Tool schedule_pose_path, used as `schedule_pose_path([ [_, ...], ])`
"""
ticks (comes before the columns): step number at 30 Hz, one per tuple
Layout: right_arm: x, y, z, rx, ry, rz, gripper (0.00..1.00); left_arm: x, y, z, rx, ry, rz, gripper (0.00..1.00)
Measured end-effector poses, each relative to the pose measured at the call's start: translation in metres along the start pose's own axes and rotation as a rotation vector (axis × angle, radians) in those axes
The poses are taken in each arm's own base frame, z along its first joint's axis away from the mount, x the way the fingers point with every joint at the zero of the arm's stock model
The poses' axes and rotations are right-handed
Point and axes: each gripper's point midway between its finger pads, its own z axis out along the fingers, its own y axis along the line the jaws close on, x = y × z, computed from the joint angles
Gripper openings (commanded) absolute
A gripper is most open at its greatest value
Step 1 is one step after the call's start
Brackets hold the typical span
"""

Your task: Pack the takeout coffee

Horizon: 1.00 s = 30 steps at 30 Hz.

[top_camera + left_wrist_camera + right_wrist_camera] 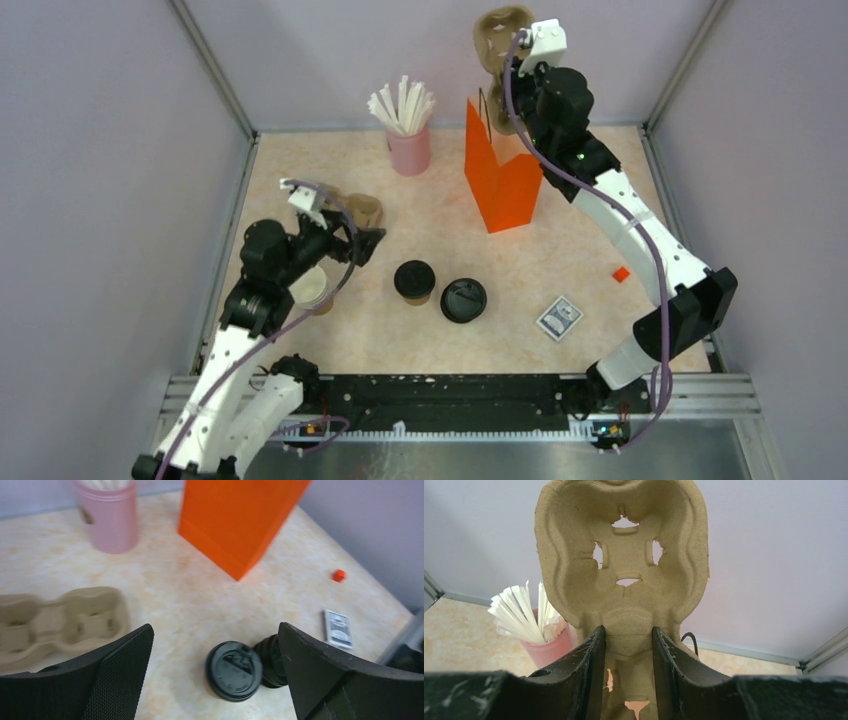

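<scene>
Right gripper [626,640] grasps beige pulp cup carrier [624,545] near orange paper bag [505,185]; left gripper [215,630] released; black-lidded kraft coffee cup [414,280] not yet packed.

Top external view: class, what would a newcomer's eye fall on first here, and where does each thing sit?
The bright orange bag stands upright at the far middle of the table. Above and behind it, the right end effector holds a pulp cup carrier up in the air. Nearer the front, the takeout coffee stands mid-table with a loose black lid beside it.
</scene>
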Motion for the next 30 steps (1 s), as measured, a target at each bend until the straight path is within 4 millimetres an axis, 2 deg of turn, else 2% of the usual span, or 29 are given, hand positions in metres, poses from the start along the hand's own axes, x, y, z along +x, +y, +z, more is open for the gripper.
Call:
schedule_pose_path([
  [4,0.006,0.000,0.002,-0.009,0.009,0.015,0.30,-0.005,-0.026,0.040,0.196,0.070,-0.112,0.94],
  [8,0.023,-0.001,0.000,-0.026,0.042,0.026,0.30,-0.021,-0.036,0.079,0.300,0.073,-0.222,0.90],
  [11,0.035,0.001,-0.004,-0.041,0.071,0.027,0.30,-0.046,-0.044,0.106,0.373,0.053,-0.284,0.89],
  [14,0.039,0.002,-0.008,-0.055,0.084,0.030,0.30,-0.074,-0.050,0.135,0.425,0.001,-0.299,0.88],
  [19,0.036,-0.007,-0.010,-0.060,0.079,0.044,0.29,-0.092,-0.065,0.175,0.489,-0.037,-0.295,0.88],
  [23,0.037,-0.011,-0.010,-0.059,0.080,0.049,0.29,-0.089,-0.072,0.208,0.530,-0.045,-0.297,0.84],
  [25,0.042,-0.010,-0.010,-0.063,0.086,0.050,0.29,-0.079,-0.072,0.225,0.539,-0.031,-0.309,0.81],
  [30,0.060,-0.004,-0.011,-0.078,0.126,0.083,0.29,-0.056,-0.058,0.249,0.474,-0.006,-0.377,0.81],
])
